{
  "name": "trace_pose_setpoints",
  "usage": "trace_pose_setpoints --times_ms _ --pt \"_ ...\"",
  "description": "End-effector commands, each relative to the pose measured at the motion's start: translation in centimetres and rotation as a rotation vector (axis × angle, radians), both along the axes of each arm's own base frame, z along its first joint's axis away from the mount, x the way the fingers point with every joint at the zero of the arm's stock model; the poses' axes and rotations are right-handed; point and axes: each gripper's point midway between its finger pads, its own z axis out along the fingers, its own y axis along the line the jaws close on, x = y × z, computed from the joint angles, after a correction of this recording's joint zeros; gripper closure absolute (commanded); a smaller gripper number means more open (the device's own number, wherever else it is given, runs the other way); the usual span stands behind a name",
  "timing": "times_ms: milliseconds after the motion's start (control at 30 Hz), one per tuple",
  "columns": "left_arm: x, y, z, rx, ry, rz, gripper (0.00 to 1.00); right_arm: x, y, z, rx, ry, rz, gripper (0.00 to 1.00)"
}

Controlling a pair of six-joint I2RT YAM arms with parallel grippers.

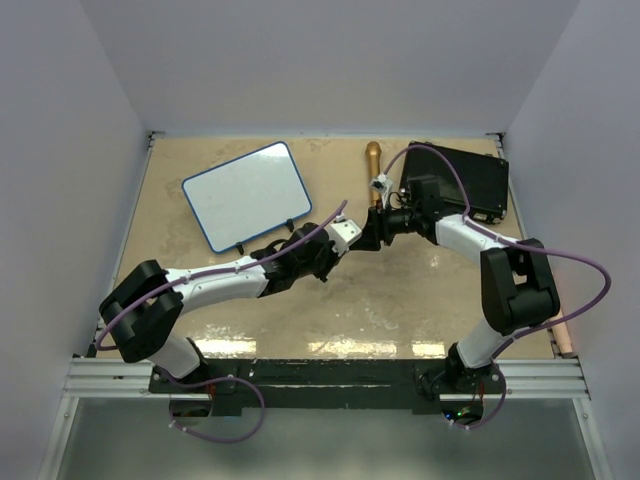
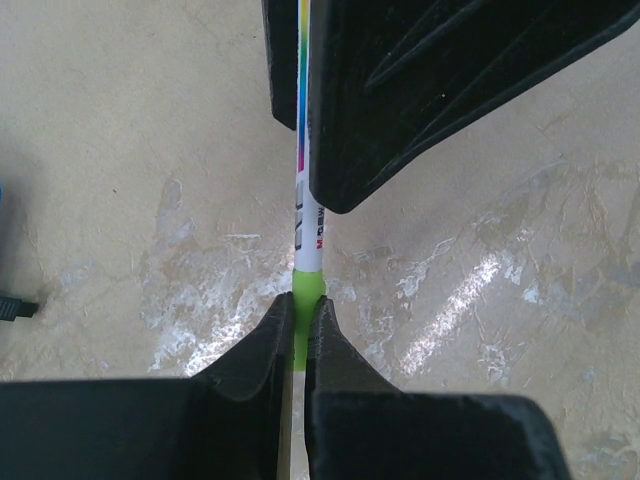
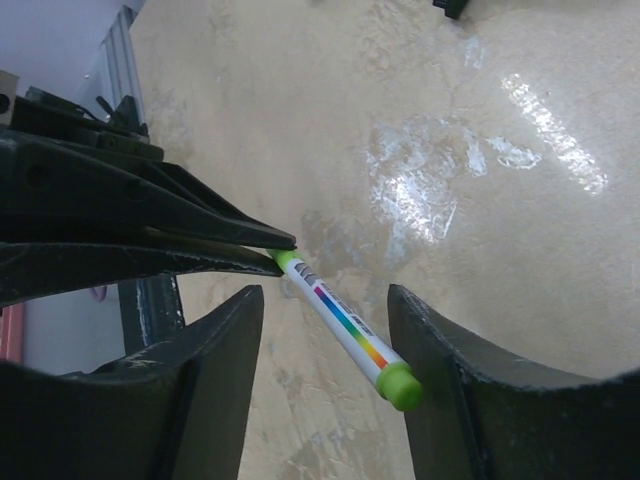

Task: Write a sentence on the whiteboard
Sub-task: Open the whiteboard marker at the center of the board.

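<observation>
Well, one flat white rectangular whiteboard [image 1: 248, 195] w/ thin blue rim lies far left on the beige desk [image 1: 400, 300], well apart from both tools. One white marker [image 3: 345, 335] w/ rainbow band, green ends: left tool [image 2: 300, 310] clenched on one end; right tool [image 3: 325, 300] released, jaws either side (cap just beside one finger). One black rectangular case [image 1: 460, 180] far right, one golden cylinder [image 1: 372, 160] beside it.

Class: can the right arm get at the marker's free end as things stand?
Probably yes: the marker has its capped end sticking out past the left arm's shut jaws, and the right arm's open jaws stand on either side of it.
</observation>
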Motion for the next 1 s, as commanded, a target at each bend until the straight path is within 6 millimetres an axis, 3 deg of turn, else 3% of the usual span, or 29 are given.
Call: trace_pose_setpoints --times_ms 0,200,300,333,367,500,567,600,633,667,700,833,967 --pt "0.9 -1.4 3.2 -0.066 -0.087 -0.046 1.0 0.2 1.0 2.7 0.083 -0.032 0.046 0.46" --pt "1.1 -1.6 3.6 -0.062 -0.101 -0.052 1.0 -0.2 1.1 3.0 0.097 -0.028 0.063 0.66" --pt "1.2 -1.5 3.7 -0.058 -0.107 -0.048 1.0 -0.3 1.2 3.1 0.094 -0.029 0.067 0.81" --pt "1.3 -1.4 3.7 -0.056 -0.109 -0.046 1.0 -0.3 1.2 3.1 0.094 -0.028 0.067 0.94" --pt "1.3 -1.3 3.8 -0.056 -0.114 -0.042 1.0 -0.3 1.2 3.1 0.095 -0.029 0.068 1.0" --pt "1.3 -0.7 4.9 -0.092 -0.136 -0.012 0.99 -0.6 1.3 4.3 0.114 -0.055 0.083 1.0" --pt "0.8 -0.6 7.6 -0.187 -0.166 -0.025 0.81 -0.7 1.2 5.0 0.127 -0.07 0.087 1.0" --pt "0.8 0.5 7.4 -0.22 -0.141 -0.01 0.59 -0.7 1.2 5.5 0.133 -0.088 0.089 1.0" --pt "0.5 0.6 8.4 -0.28 -0.137 -0.02 0.48 -1.0 1.1 6.0 0.142 -0.105 0.094 1.0" --pt "-0.7 0.7 9.8 -0.345 -0.128 -0.094 0.41 -1.3 1.2 6.4 0.152 -0.113 0.103 1.0" --pt "-0.2 2.4 9.1 -0.355 -0.11 -0.078 0.36 -1.5 1.2 6.8 0.167 -0.129 0.119 1.0" --pt "-1.8 2.1 10.7 -0.41 -0.144 -0.187 0.34 -3.3 1.2 8.0 0.22 -0.155 0.194 1.0" --pt "-2.6 1.0 9.6 -0.358 -0.105 -0.299 0.38 -4.4 1.2 9.6 0.261 -0.211 0.245 1.0"
